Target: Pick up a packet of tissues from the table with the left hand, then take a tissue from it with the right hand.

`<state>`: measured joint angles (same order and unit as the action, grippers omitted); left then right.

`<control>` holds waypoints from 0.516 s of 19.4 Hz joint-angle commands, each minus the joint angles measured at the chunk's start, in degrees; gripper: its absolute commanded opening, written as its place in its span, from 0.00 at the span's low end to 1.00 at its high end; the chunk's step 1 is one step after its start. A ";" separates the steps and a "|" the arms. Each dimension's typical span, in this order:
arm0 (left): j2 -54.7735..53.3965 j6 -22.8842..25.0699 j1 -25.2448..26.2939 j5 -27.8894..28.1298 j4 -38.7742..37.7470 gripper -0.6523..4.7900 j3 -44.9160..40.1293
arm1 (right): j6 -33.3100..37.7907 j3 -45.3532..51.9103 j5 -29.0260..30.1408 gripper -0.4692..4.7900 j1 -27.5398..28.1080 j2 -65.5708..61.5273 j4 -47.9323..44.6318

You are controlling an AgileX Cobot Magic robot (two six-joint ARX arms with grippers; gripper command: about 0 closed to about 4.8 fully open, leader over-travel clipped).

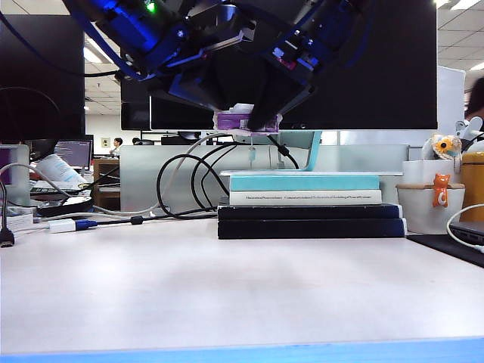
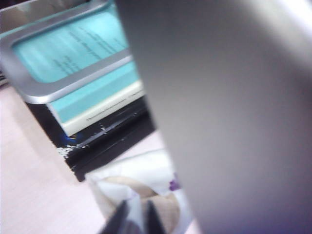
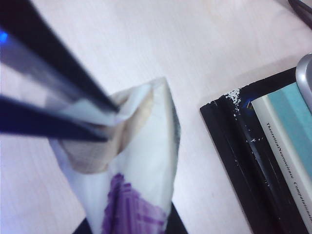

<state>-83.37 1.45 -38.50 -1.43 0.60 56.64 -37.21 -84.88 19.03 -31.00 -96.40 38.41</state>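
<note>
At the left of the exterior view, cables (image 1: 181, 181) trail across the tabletop (image 1: 227, 295) toward the middle. Above them, high over the tabletop, the left gripper (image 1: 227, 113) comes in from the upper left and pinches the tissue at the opening of the packet of tissues (image 1: 243, 121), whose purple-and-white end shows between the dark arm parts. In the left wrist view a blurred grey surface fills most of the frame, with the white pack (image 2: 146, 183) and a purple spot low down. Just right of that, the right gripper (image 3: 112, 122) reaches in from the upper right and clamps the packet; in its wrist view the left gripper's two dark fingers (image 3: 53, 124) are pinched together on the tissue (image 3: 124, 109) at the top of the purple pack, the white sheet pulled up into a peak. Below the pack, right of centre, sits a stack of books (image 1: 310, 208), teal on top and black beneath. Farther right stands a white cup (image 1: 427, 200) with a small orange figure on its rim.
</note>
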 commanded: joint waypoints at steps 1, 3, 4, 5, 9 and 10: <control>-0.55 0.74 -0.04 -0.96 -2.99 0.14 -0.31 | -0.07 -0.70 2.56 0.09 -0.35 1.18 -3.41; -0.55 1.51 -0.04 -1.05 -2.62 0.11 -0.31 | 0.07 -0.70 2.54 0.09 -0.35 1.18 -3.41; -0.52 1.53 -0.04 -1.40 -2.64 0.11 -0.31 | 0.24 -0.70 2.54 0.09 -0.35 1.18 -3.41; -0.52 1.51 -0.04 -1.40 -2.64 0.11 -0.31 | 0.44 -0.70 2.54 0.09 -0.35 1.16 -3.41; -0.15 1.51 -0.04 -2.93 -2.62 0.11 -0.26 | 1.05 -0.70 1.90 0.09 -0.35 1.16 -2.84; 0.00 1.51 -0.07 -3.10 -2.64 0.11 -0.26 | 1.05 -0.68 1.49 0.09 -0.35 1.16 -2.62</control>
<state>-83.29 2.59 -38.33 -2.94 0.40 56.64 -36.51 -84.84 19.03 -31.00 -96.29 38.54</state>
